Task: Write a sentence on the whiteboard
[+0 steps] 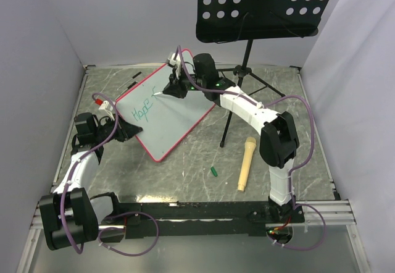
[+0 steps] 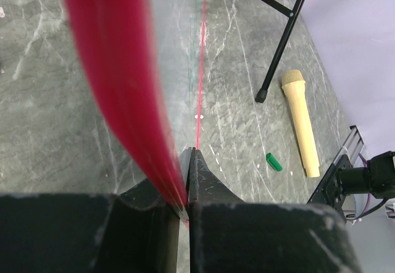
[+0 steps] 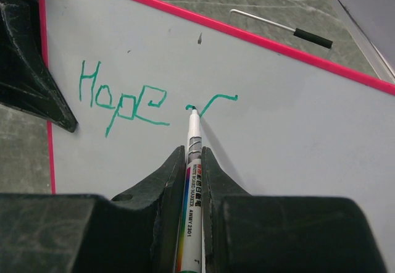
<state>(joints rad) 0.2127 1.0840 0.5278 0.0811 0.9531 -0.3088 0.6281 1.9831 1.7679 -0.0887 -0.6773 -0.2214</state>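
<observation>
Though unfinished, sentence (image 3: 125,104) before right tool (image 3: 193,153)

Tripod legs (image 1: 231,121) right of whiteboard (image 1: 176,121), microphone (image 1: 245,163) and green cap (image 1: 214,172) near, bare tabletop (image 1: 179,185) in front

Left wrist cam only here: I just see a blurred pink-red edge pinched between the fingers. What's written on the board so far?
Observer: The rectangular white whiteboard with the thin pink-red frame carries the teal handwritten sentence as "Hope", plus one curved stroke of the next letter.
Operator: Pen on the surface?
Observer: The right wrist view shows the white whiteboard marker with its tip at the left end of that stroke, apparently touching the board.
Operator: Where's my clamp relative to the text?
Observer: The left gripper holds the board's edge just left of the "H", clear of the writing.
</observation>
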